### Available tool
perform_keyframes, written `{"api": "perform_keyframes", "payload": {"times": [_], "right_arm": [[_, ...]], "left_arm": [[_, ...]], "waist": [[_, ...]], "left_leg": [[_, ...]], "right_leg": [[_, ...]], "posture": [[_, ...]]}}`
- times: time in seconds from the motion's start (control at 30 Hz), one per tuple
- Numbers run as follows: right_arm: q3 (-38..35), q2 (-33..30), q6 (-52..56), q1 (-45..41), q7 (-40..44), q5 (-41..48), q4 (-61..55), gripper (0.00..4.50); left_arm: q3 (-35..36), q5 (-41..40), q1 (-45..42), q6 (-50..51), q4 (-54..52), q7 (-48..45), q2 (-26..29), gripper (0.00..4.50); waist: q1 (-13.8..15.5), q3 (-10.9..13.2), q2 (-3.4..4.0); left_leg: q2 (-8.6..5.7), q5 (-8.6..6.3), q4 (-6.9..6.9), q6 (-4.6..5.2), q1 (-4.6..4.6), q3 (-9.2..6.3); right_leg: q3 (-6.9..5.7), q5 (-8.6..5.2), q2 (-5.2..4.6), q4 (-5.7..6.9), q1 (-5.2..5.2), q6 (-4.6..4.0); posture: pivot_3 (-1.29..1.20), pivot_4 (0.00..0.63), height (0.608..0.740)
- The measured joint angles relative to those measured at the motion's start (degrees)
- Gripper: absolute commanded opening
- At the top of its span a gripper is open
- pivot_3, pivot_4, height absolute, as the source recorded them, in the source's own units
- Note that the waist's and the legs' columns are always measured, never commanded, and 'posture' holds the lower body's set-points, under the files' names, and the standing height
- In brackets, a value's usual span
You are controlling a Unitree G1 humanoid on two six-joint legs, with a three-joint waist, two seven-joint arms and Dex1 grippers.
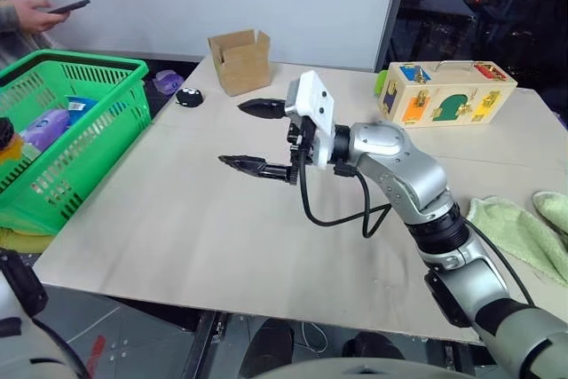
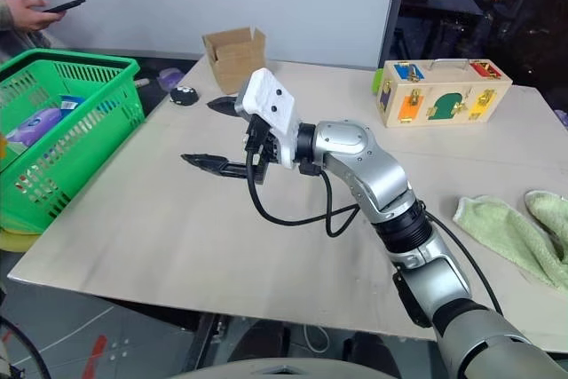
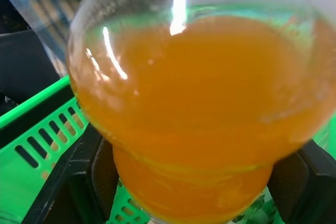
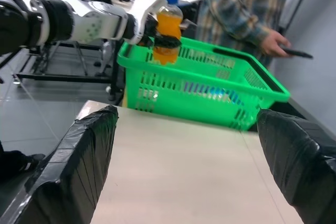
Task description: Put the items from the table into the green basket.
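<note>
Nearest me, my right gripper (image 1: 253,135) hangs over the beige table (image 1: 177,228), pointing toward the green basket (image 1: 84,130), its two black fingers spread wide with nothing between them. Off to its right a pale green towel (image 1: 524,232) lies at the table's edge. Past the fingertips, the basket stands just beside the table's left edge with a purple packet (image 1: 44,126) and a blue packet (image 1: 80,108) inside it. In the right wrist view my left gripper (image 4: 167,39) is clamped around the waist of the orange drink bottle (image 4: 168,30), holding it upright, blue cap on top, above the basket's rim. Farther back on the table sit an open cardboard box (image 1: 240,59), a wooden latch-board box (image 1: 444,93) and a small black object (image 1: 188,96). Beyond the basket a person in a plaid shirt (image 4: 236,9) holds a phone (image 1: 69,6).
</note>
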Motion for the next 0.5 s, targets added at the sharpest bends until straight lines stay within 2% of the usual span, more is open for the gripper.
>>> {"api": "perform_keyframes", "payload": {"times": [0.5], "right_arm": [[-1.92, 1.18, 2.59, 0.04, -2.53, 1.56, -1.83, 4.50]], "left_arm": [[-1.65, 0.79, 1.48, 0.08, 0.04, 1.29, -1.12, 3.11]], "waist": [[-1.65, -0.01, -0.01]], "left_leg": [[0.00, 0.00, -0.02, 0.00, 0.00, 0.00]], "right_leg": [[0.00, 0.00, 0.00, 0.03, -0.01, 0.00]], "posture": [[0.14, 0.000, 0.740]]}}
